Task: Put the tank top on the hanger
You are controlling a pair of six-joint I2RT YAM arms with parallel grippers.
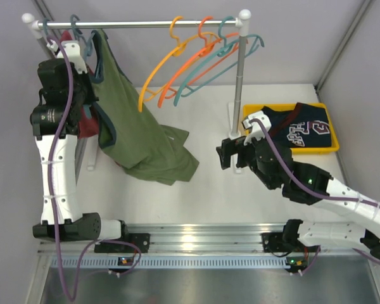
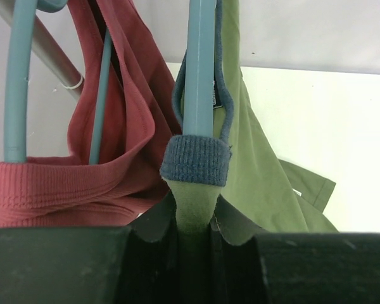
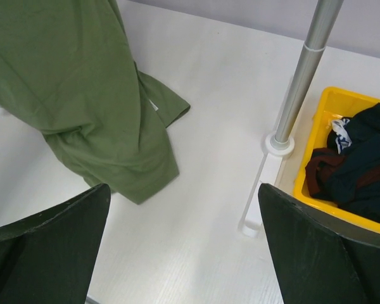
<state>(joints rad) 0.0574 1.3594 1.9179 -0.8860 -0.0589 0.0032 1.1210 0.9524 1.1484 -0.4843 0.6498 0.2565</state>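
White table (image 1: 209,183), grey walls, clothes rack (image 1: 152,24) across the far side.

Top view only: whole layout. tank top (image 1: 139,133) hangs at the left end of the rail, next to the raised left arm. Its lower part slumps onto the table in a crumpled heap. Yellow bin (image 1: 329,149) sits at the far right holding a navy garment (image 1: 301,133). Yellow hanger (image 1: 158,69), orange hanger (image 1: 190,60) and teal hangers (image 1: 221,63) are bunched on the rail's right half.

Left wrist only: hanger (image 2: 199,63), blue-grey, runs up out of a ribbed dark-blue trim band on the top's strap. Band wraps the hanger arm. Left gripper (image 2: 193,244) is clamped on the olive fabric just below that band. Red tank top (image 2: 114,139) hangs on another blue hanger just beside it, touching or nearly so.

Right wrist only: right gripper (image 3: 183,190) has fingers spread wide, holding nothing, hovering above bare table. Rack post (image 3: 304,82) and its white foot stand between the gripper and the bin.

Tank top look: olive, sleeveless, dark trim at the openings, wrinkled. One hem corner flares toward table centre.

Room: open table between the heaped hem and the right post. Left side is tight: arm, red top and rack end are crowded together. Bin sits against the right post's foot near the table's right edge.
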